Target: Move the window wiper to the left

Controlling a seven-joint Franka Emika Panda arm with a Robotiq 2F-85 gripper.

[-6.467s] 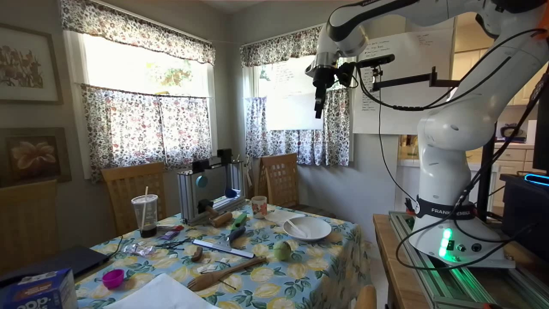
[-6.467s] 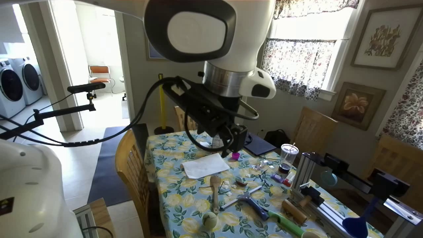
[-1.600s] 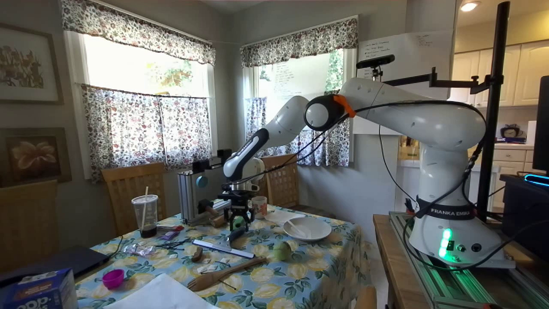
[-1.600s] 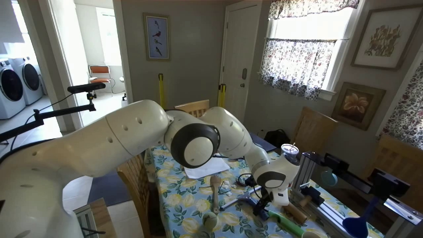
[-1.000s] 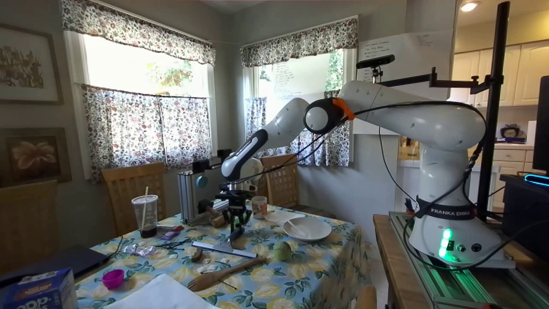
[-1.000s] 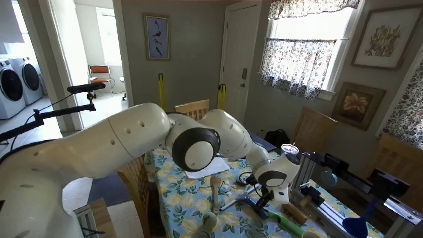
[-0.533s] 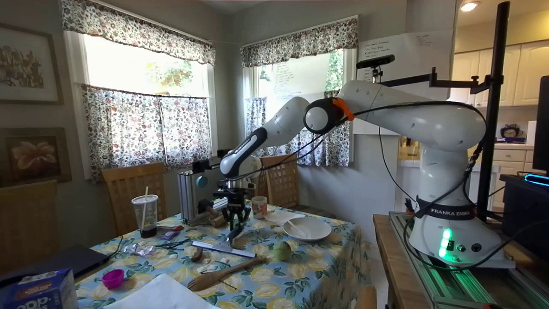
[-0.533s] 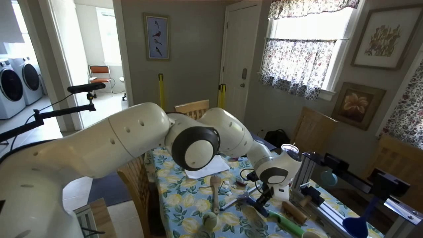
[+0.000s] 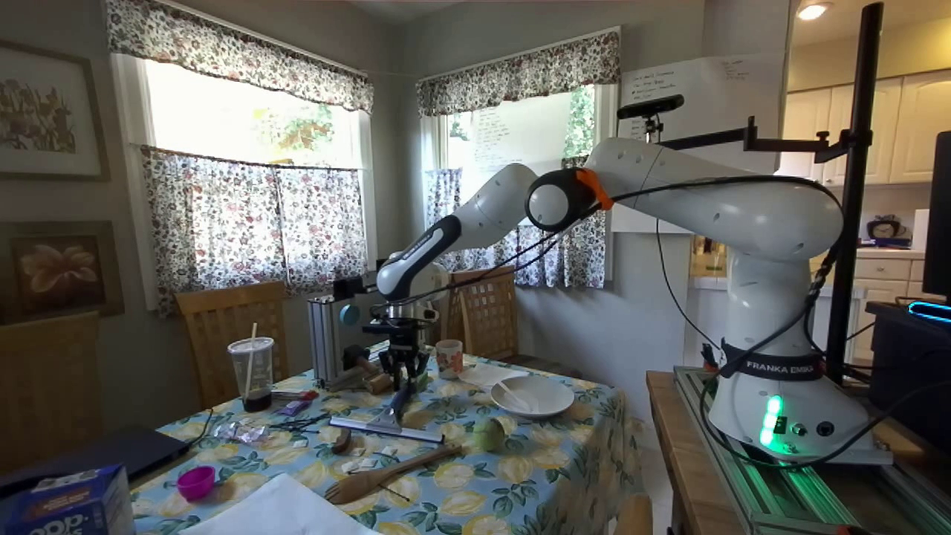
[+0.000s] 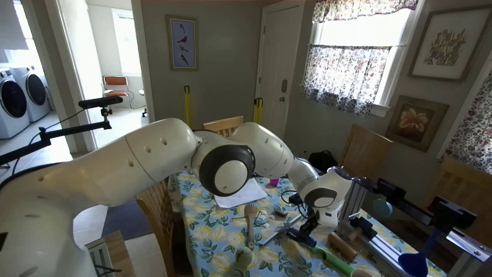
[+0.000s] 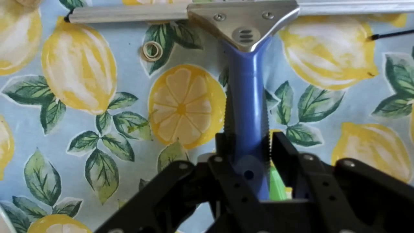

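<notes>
The window wiper (image 11: 247,74) is held by the hand (image 11: 248,142), whose two fingers (image 11: 222,145) are clamped on either side of its blue handle (image 11: 247,103), near the rear end. In an exterior view, the handle is seen tilted up toward the hand, and the metal blade (image 9: 356,426) is set lower than the hand, on or just above the lemon-print tablecloth (image 9: 542,446); which of the two cannot be told. Beyond the blade from the hand, a wooden fork (image 9: 371,481) is laid, with a pale green ball (image 9: 489,435) near its handle end. Near the hand, a flower-patterned mug (image 9: 449,358) is seen; farther out on that side, a white plate (image 9: 551,401) is placed with a white utensil (image 9: 514,394) on it. On the hand's opposite side, well apart, a lidded cup (image 9: 250,371) with a straw (image 9: 254,331) is stood.
</notes>
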